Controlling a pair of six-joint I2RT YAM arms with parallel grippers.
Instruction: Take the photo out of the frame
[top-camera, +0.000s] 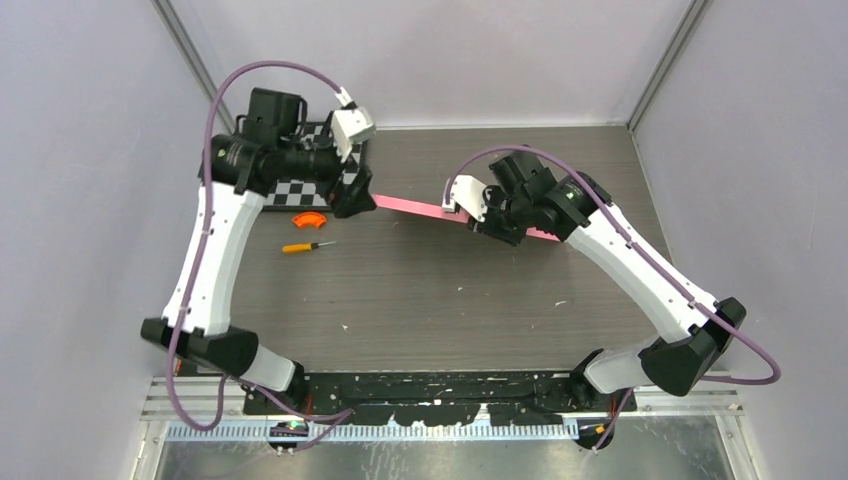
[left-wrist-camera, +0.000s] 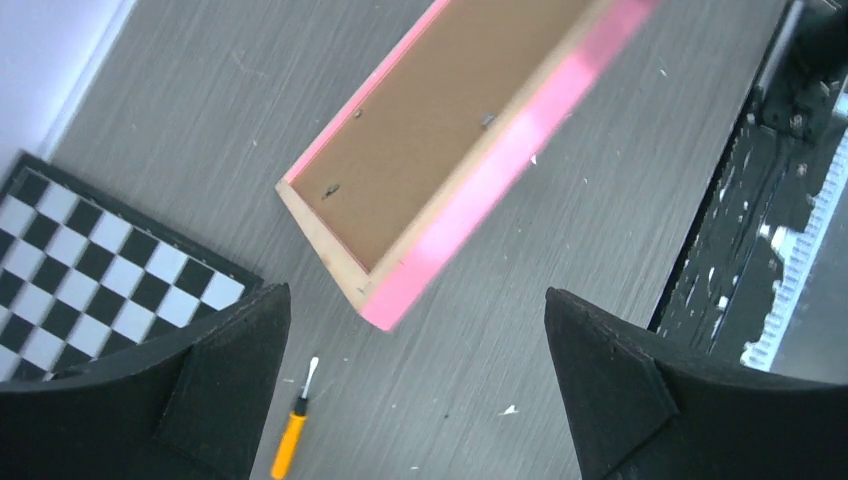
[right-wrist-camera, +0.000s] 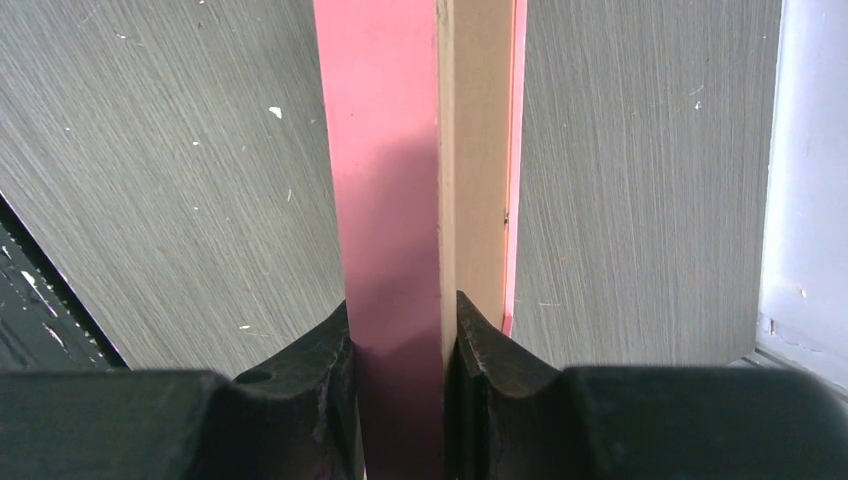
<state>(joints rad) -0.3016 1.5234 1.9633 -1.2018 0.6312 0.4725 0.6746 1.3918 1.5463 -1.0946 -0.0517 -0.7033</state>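
Two pincers are mine. My right pincer (right-wrist-camera: 400, 320) is clamped on the rim of the large rectangular picture frame with a thin pink border (right-wrist-camera: 385, 150). One black finger (right-wrist-camera: 320, 380) presses the pink face and the other presses the pale wooden side. The frame runs straight away from the grip toward twelve o'clock in that wrist view. From above it stands on edge as a thin pink line over the far half of the grey wood-grain counter (top-camera: 450, 300). I cannot tell whether its lower edge touches the counter.

My left pincer (left-wrist-camera: 415, 300) is spread wide and grips nothing, hovering at the frame's free end. In its wrist view the frame's near corner sits between my fingers, touching neither, and the brown fibreboard back with small metal clips stretches off toward one o'clock. The photo is hidden from every view.

A black-rimmed black-and-white chessboard (left-wrist-camera: 90, 260) lies at nine o'clock. An orange-handled screwdriver (left-wrist-camera: 290, 440) lies at seven o'clock. From above, a small orange curved piece (top-camera: 309, 220) sits near the screwdriver, at its twelve o'clock.
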